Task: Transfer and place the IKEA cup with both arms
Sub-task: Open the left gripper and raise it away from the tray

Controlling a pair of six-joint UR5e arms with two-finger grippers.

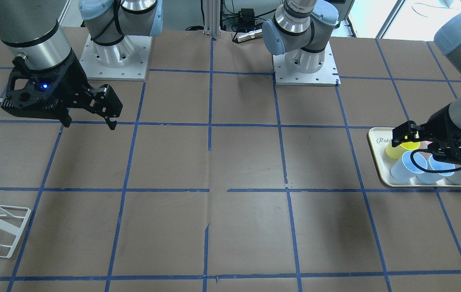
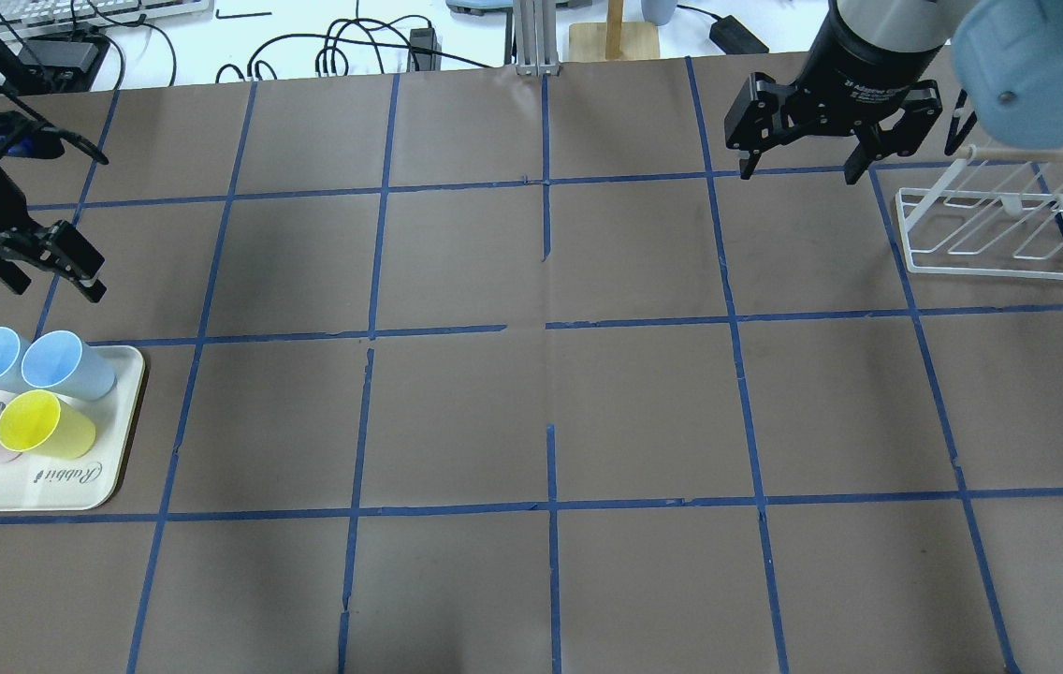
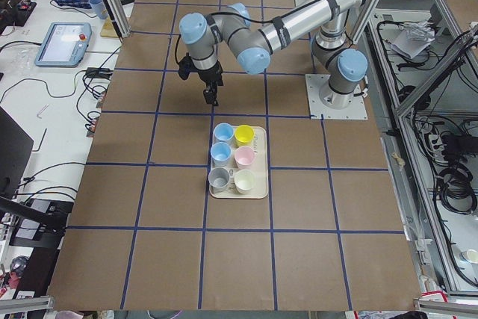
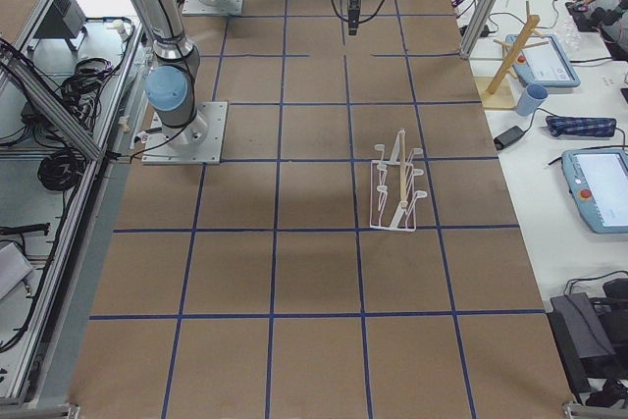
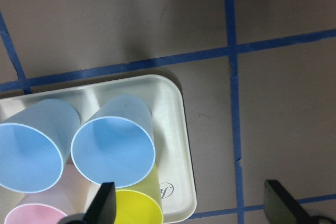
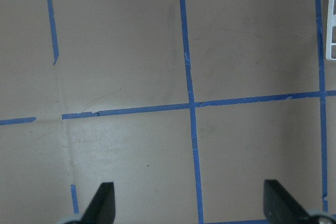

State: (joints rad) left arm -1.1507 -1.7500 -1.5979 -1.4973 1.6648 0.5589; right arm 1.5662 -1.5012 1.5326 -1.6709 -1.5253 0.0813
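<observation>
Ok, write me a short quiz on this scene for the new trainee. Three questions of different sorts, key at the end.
1. True or false: the right gripper is shut on a cup.
2. How many blue cups stand on the tray? A one, B two, C four.
3. Fill in: a white wire ___ stands on the table near the right gripper.

Key
1. False: it is open and holds nothing.
2. B.
3. rack.
</observation>
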